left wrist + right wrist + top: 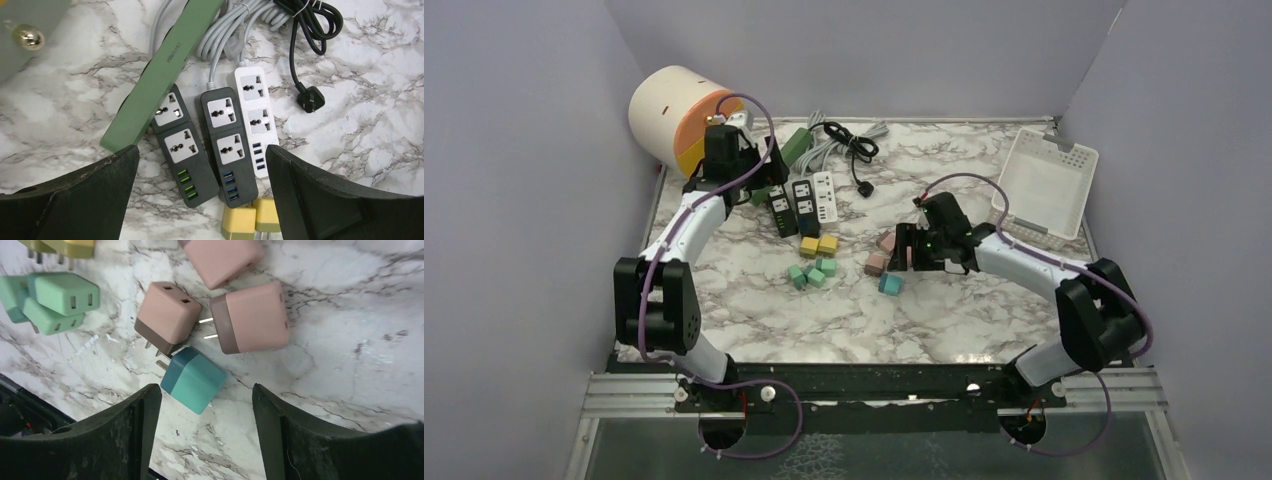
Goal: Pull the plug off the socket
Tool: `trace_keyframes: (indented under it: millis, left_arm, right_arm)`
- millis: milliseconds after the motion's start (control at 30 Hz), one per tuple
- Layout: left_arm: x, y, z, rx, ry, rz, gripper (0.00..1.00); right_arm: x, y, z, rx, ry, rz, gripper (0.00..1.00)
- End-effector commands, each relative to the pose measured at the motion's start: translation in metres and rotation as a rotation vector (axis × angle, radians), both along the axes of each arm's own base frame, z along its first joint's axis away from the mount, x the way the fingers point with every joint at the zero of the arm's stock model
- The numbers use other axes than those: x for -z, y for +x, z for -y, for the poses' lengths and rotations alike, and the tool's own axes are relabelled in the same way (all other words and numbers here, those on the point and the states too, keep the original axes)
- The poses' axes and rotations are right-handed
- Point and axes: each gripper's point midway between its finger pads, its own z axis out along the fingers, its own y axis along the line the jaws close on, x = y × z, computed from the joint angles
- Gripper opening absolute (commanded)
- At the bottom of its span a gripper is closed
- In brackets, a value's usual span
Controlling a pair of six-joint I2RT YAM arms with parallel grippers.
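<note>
Three power strips lie side by side at the back left: a dark one with green ports (182, 150), a dark one with blue ports (227, 140) and a white one (255, 110); they also show in the top view (804, 202). Every socket that shows is empty. My left gripper (201, 150) (766, 188) is open above their near ends. My right gripper (206, 390) (906, 248) is open just above a loose teal plug (195, 380) (890, 284). Pink plugs (250, 317) (879, 255) lie beside it.
A green strip (165, 75) lies aslant behind the dark strips. A black cord with its plug (310, 100) lies at the back. Yellow plugs (817, 245) and green plugs (812, 273) sit mid-table. A white basket (1046, 180) stands at the right, a cream and orange drum (674, 118) at the back left.
</note>
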Motion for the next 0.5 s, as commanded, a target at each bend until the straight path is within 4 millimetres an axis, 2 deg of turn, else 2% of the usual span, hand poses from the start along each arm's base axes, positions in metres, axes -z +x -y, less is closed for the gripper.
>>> trace_keyframes:
  millis: [0, 133, 267, 367, 467]
  left_arm:
    - [-0.038, -0.017, -0.021, -0.062, 0.084, 0.119, 0.99]
    - [-0.049, -0.038, -0.025, -0.082, 0.068, 0.169, 0.99]
    - [-0.053, -0.057, -0.024, -0.077, 0.051, 0.220, 0.99]
    - [-0.035, -0.062, -0.018, -0.053, 0.026, 0.153, 0.99]
    - [-0.008, -0.062, -0.005, -0.047, -0.063, 0.056, 0.99]
  right_arm:
    - [-0.046, 0.021, 0.015, 0.049, -0.064, 0.146, 0.72]
    - [-0.082, 0.039, 0.020, 0.079, -0.065, 0.278, 0.72]
    - [-0.104, 0.055, 0.021, 0.045, -0.084, 0.404, 0.75]
    - [-0.110, 0.073, 0.019, 0.032, -0.128, 0.440, 0.76]
    - [-0.115, 0.094, 0.005, 0.017, -0.143, 0.453, 0.75]
